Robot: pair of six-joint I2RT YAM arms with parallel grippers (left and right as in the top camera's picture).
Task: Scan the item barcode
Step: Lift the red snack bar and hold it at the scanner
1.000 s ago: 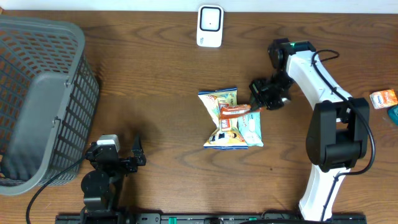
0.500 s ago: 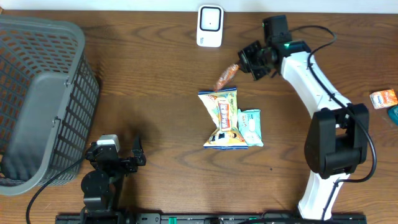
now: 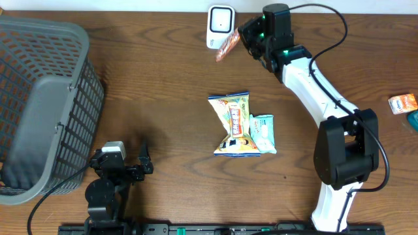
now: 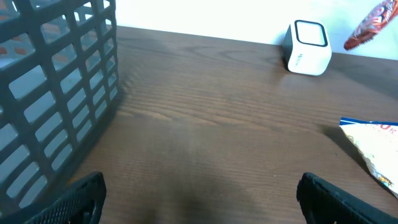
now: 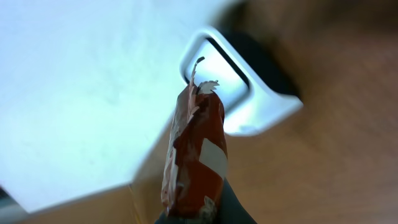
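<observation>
My right gripper (image 3: 243, 36) is shut on a thin red-orange snack packet (image 3: 226, 47), held in the air just right of the white barcode scanner (image 3: 221, 27) at the table's far edge. In the right wrist view the packet (image 5: 194, 155) sticks out from my jaws toward the scanner's window (image 5: 239, 87). From the left wrist view the packet (image 4: 372, 26) hangs to the right of the scanner (image 4: 307, 47). My left gripper (image 3: 127, 163) rests open and empty near the front left; its fingertips (image 4: 81, 198) stand wide apart over bare wood.
A dark grey mesh basket (image 3: 39, 104) fills the left side. Two snack packets, a blue-yellow one (image 3: 232, 124) and a pale green one (image 3: 264, 134), lie mid-table. An orange packet (image 3: 402, 103) lies at the right edge.
My right arm lifted the red-orange packet off the pile mid-table and carried it back and to the left, up beside the scanner. The left arm stayed still.
</observation>
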